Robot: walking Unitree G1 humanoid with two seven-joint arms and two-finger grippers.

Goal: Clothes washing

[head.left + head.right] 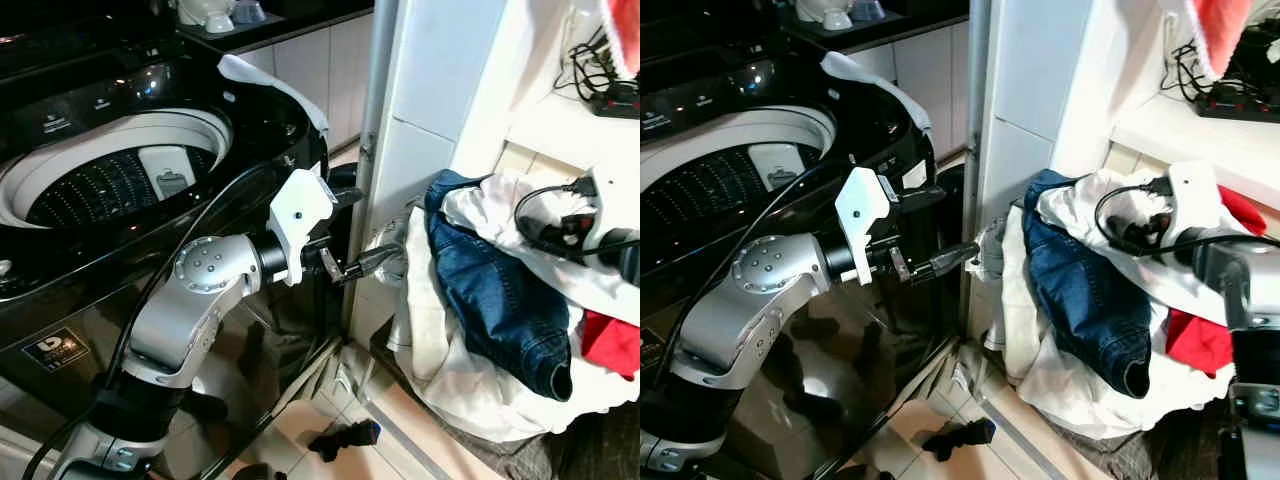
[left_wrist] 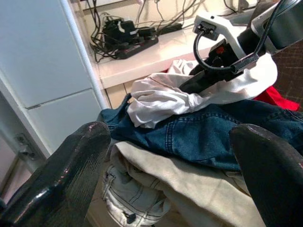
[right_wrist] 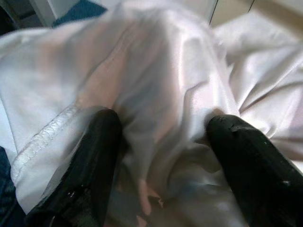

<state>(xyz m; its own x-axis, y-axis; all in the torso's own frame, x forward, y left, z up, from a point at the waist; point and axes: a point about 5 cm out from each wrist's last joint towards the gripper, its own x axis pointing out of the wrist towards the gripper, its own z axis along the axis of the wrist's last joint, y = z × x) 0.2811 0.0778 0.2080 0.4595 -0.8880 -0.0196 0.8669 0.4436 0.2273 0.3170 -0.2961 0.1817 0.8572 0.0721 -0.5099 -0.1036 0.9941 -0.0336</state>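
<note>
One pile of clothes [image 1: 490, 300] is heaped right of one open washing machine [image 1: 110, 180]. The left gripper [image 1: 375, 262] is held spread beside one pair of jeans [image 1: 500, 290]. The right gripper [image 3: 161, 165] is spread, fingers pressed into one white garment [image 3: 165, 71] on the pile.

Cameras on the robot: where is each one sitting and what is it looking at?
Left eye view: head, looking down at the black top-loading washing machine; silver left arm, left gripper open.
Right eye view: head, same scene, heaped laundry pile.
Left wrist view: along its fingers at blue denim jeans.
Right wrist view: right gripper open around white shiny cloth.
Shared: jeans.
</note>
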